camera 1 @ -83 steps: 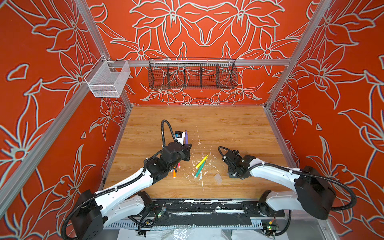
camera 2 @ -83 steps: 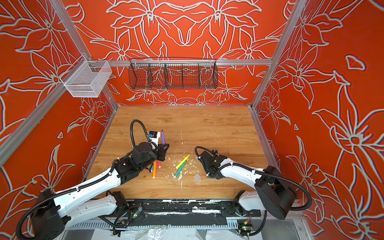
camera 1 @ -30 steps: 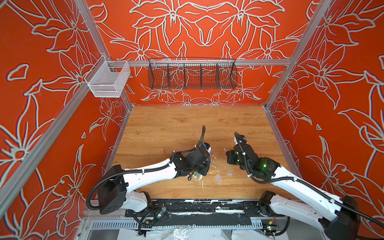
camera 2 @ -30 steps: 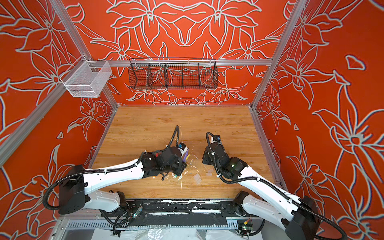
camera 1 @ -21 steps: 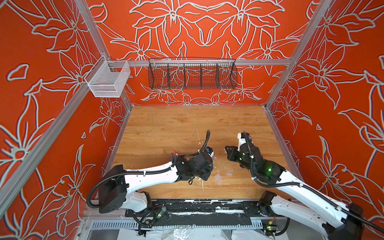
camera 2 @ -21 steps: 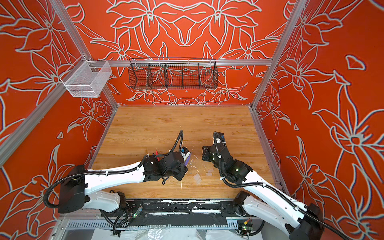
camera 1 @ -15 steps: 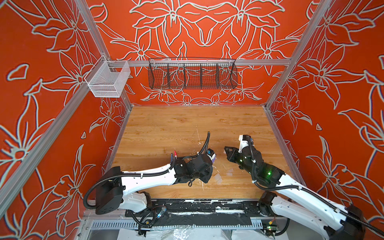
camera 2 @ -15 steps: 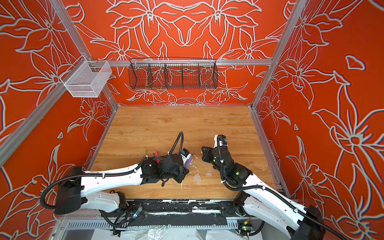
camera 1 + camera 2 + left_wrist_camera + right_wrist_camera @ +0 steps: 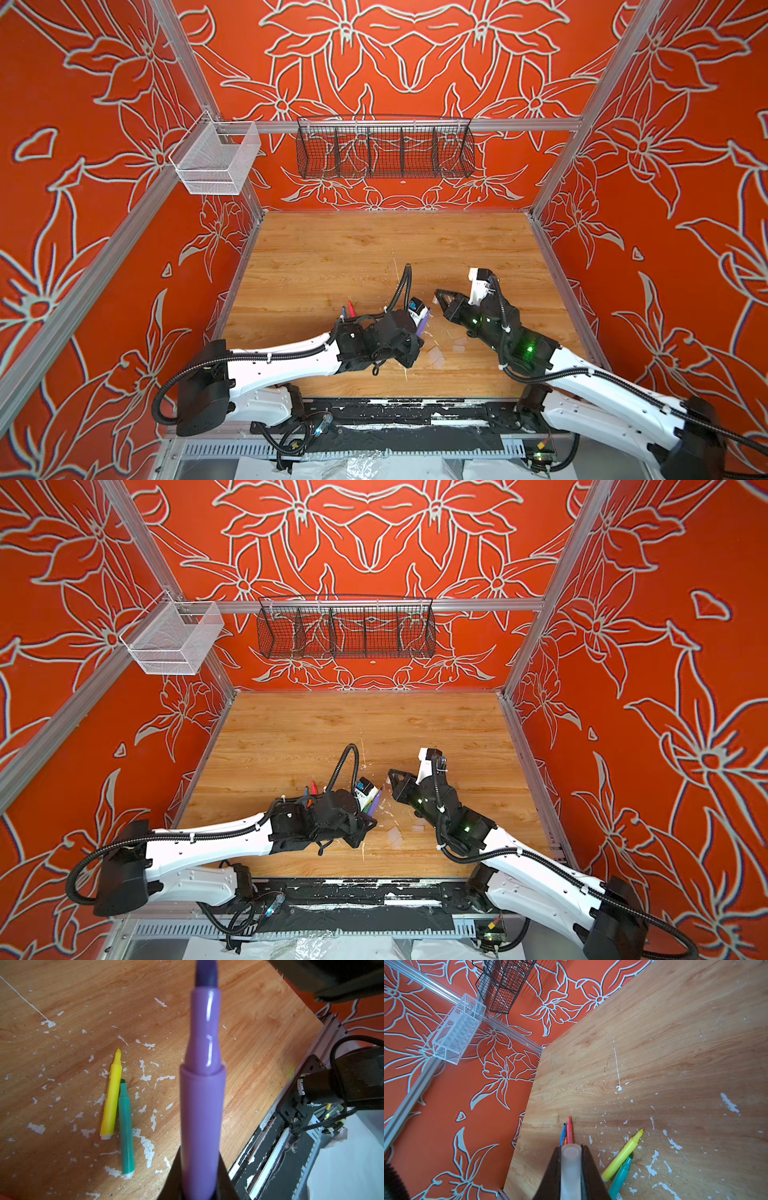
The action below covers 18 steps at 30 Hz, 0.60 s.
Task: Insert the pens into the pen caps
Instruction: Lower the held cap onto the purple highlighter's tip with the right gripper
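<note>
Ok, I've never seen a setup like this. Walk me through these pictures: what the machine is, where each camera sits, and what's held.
These are two robot arms at a wooden table, each ending in a two-fingered gripper. Both top views look down from overhead; the other two come from a camera on each wrist. The left gripper is shut on an uncapped purple pen. The right gripper is shut on a clear pen cap. In both top views they sit close together, pen not yet in the cap. On the table lie a yellow pen beside a green pen, and a blue pen beside a pink pen.
</note>
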Tool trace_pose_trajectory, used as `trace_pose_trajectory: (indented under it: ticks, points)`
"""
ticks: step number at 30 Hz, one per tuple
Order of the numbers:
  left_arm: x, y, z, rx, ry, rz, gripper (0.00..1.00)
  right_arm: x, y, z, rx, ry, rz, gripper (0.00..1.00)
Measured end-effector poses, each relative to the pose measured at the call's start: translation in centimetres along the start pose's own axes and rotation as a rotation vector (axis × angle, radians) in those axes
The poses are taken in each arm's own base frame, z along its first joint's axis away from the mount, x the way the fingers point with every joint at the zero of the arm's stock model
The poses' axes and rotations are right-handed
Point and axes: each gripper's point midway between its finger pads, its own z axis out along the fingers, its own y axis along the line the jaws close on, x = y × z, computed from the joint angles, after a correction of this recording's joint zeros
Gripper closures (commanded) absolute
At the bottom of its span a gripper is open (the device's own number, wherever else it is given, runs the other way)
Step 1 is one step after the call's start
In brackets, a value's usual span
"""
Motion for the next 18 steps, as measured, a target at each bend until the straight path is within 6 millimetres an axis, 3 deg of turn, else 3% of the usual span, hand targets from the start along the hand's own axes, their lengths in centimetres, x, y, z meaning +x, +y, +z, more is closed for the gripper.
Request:
trace_pose_trajectory:
  ticks: [18]
  points:
    - [-0.5,0.2,-0.1,-0.007,-0.031,-0.004,1.0,0.2,2.8,-0.6,-0.119,-0.014,0.031,0.88]
